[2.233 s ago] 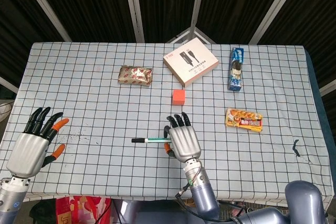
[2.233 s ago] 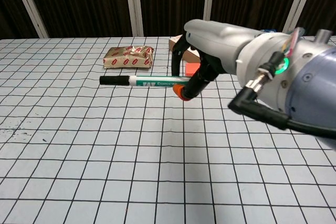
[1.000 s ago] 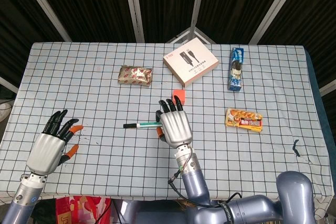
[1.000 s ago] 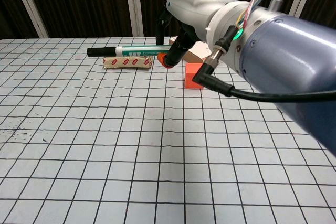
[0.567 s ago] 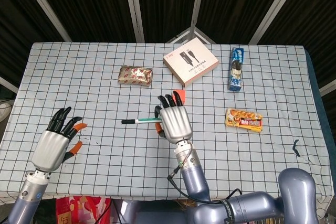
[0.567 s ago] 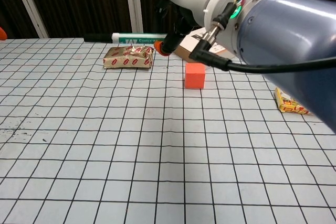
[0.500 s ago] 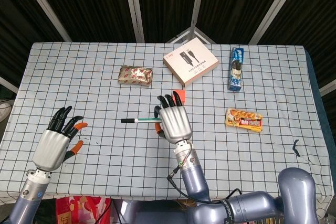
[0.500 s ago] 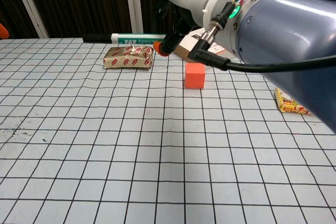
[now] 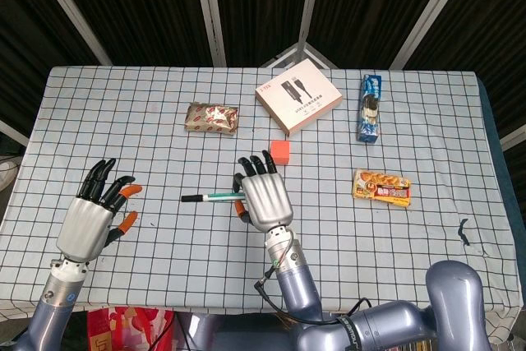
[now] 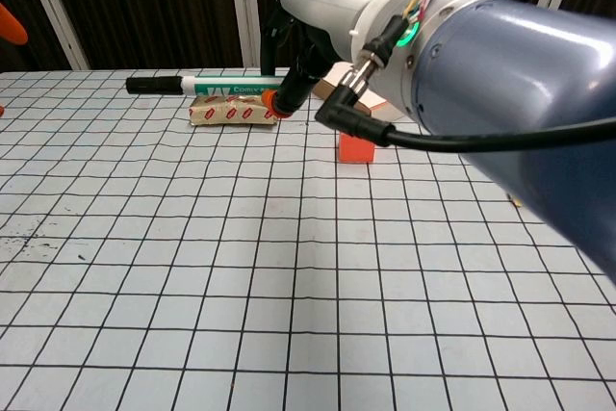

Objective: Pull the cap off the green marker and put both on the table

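Green-barrelled marker (image 9: 215,197) with its black cap (image 9: 191,199) on is held level above the checked tablecloth (image 9: 164,145), clamped in the right hand (image 9: 263,196). Left hand (image 9: 92,218) is raised at the left, fingers apart, empty. Both hands are shifted slightly toward each other since 0.5 s ago.

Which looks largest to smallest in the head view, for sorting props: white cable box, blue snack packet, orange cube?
1. White cable box
2. Blue snack packet
3. Orange cube
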